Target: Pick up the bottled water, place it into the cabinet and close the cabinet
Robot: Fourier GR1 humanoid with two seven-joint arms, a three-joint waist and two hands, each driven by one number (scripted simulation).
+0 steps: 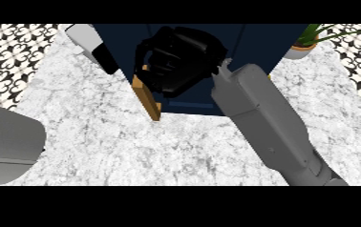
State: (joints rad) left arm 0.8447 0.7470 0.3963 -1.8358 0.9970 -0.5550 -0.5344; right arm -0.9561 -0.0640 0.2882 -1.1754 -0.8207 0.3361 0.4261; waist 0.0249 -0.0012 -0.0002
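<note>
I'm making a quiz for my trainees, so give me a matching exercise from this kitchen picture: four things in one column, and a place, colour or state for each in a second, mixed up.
Things:
1. potted plant
2. cabinet door
3. right hand
4. counter

Descriptions:
A. marbled white and grey
B. swung open, wood-coloured edge showing
C. far right corner, green leaves
D. black, up at the dark blue cabinet

Pairs: 1-C, 2-B, 3-D, 4-A
</note>
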